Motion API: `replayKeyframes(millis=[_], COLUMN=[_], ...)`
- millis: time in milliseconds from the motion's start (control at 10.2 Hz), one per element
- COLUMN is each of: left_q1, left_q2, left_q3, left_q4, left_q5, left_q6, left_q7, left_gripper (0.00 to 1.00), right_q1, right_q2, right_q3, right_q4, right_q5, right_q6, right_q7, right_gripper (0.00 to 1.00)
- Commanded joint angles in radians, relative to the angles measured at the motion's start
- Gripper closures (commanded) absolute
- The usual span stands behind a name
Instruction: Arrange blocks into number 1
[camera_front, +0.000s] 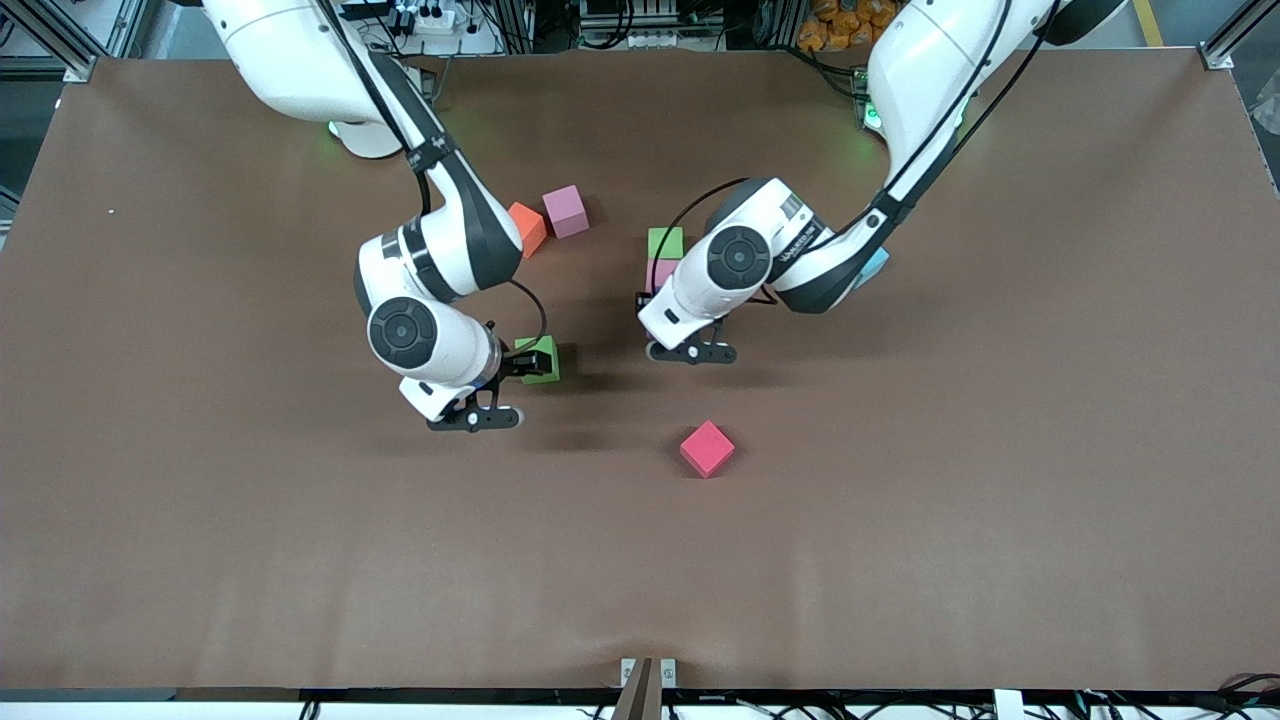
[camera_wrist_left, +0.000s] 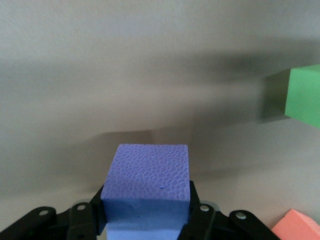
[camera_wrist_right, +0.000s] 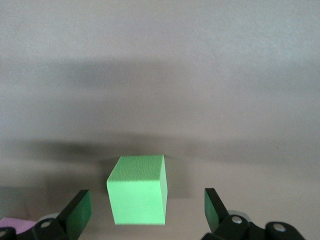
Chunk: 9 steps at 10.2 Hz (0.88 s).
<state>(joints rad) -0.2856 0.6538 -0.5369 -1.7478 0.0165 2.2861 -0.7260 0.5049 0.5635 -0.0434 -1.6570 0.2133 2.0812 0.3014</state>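
Observation:
My left gripper (camera_front: 648, 296) (camera_wrist_left: 146, 202) is shut on the purple block (camera_wrist_left: 146, 172) and holds it over the table. In the front view that block (camera_front: 664, 273) is almost wholly hidden by the hand; a pink block lies right beside a green block (camera_front: 665, 241) (camera_wrist_left: 303, 95). My right gripper (camera_front: 527, 362) (camera_wrist_right: 146, 201) is open, one finger on each side of the second green block (camera_front: 547, 367) (camera_wrist_right: 137, 190), with gaps on both sides. The pale pink block (camera_front: 565, 210) lies toward the arms' bases. The red block (camera_front: 707, 448) lies alone, nearest the front camera.
An orange cube (camera_front: 527, 229) touches the pale pink block and is partly covered by the right arm. A light blue cube (camera_front: 876, 263) shows under the left arm's elbow. A salmon-coloured cube corner (camera_wrist_left: 296, 228) shows in the left wrist view.

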Motion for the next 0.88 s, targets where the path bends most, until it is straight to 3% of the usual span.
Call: replayKeyframes(millis=[0,785], left_q1=[-0.027,-0.061], left_q2=[0.021,0.044], left_q3=[0.044,0.069], left_q4=[0.030,0.034], left_q5=[-0.003,-0.004], left_q6=[-0.011,-0.014], left_q7=[0.016,-0.003], left_gripper=[1.00,1.00], right_q1=[0.014,0.063], right_q2=[0.067,0.096], right_q3=[0.019,0.020], right_q4=[0.023,-0.049], right_q5=[-0.017,-0.051], right_q6=[0.043,0.089], right_q7=[-0.010,-0.011], right_gripper=[0.00,0.00])
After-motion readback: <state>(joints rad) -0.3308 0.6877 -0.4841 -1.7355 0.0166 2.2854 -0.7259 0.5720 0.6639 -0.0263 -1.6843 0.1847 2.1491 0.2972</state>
